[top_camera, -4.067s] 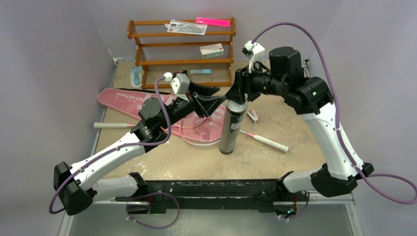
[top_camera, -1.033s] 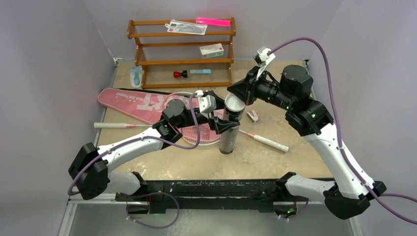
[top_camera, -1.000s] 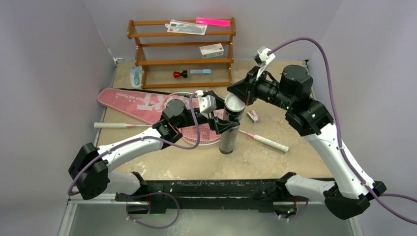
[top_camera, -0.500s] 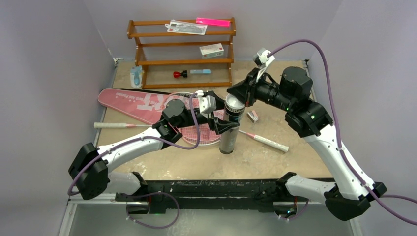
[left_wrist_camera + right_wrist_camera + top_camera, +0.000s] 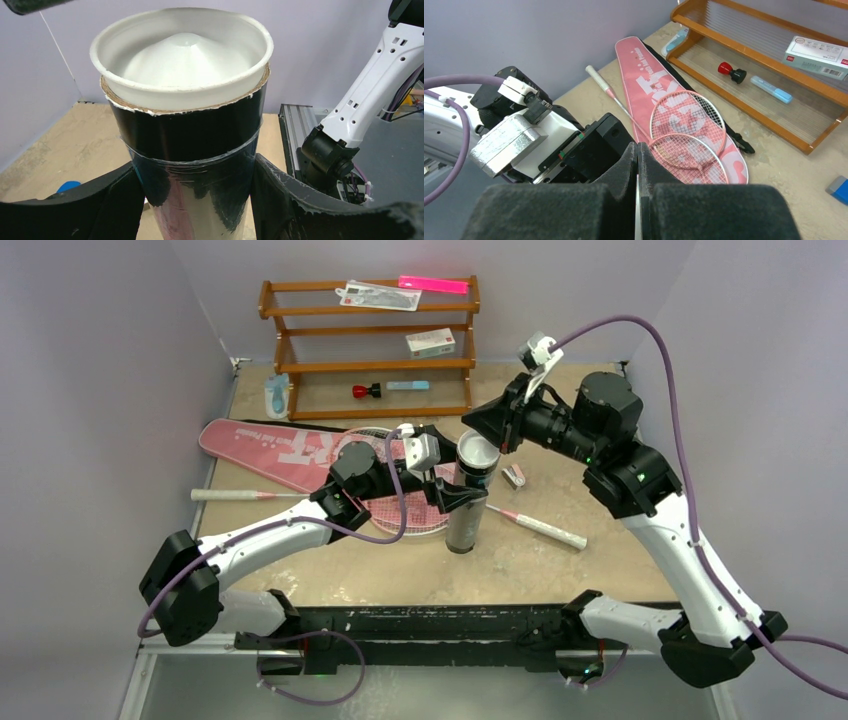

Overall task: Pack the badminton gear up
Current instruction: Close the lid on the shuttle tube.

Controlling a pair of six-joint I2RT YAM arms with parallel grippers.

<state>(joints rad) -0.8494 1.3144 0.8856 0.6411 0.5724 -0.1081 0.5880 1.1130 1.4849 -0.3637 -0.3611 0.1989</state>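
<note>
The black tube (image 5: 467, 502) stands upright at mid-table with a white cap (image 5: 185, 55) set in its top. My left gripper (image 5: 452, 496) is shut on the tube's body, a finger pressed against each side (image 5: 192, 197). My right gripper (image 5: 472, 427) is shut with nothing in it, and hovers just behind the tube's top, apart from it. Two pink rackets (image 5: 405, 502) lie crossed on the long pink bag (image 5: 265, 445), left of the tube. One white handle (image 5: 222, 495) points left and the other (image 5: 548, 528) points right. The right wrist view looks down past its shut fingertips (image 5: 638, 147) at the rackets (image 5: 689, 122) and bag (image 5: 646, 82).
A brown wooden rack (image 5: 370, 365) stands at the back. It holds a white box (image 5: 430, 342), a red-and-black piece (image 5: 364, 391) and a blue stick (image 5: 408, 386). A small pale item (image 5: 514, 476) lies right of the tube, and a light blue object (image 5: 276, 395) sits left of the rack.
About four seconds ago my right gripper was on the tube's top and my left hung open over the rackets. Now the left grips the tube. Over the last second the right arm edged slightly right.
</note>
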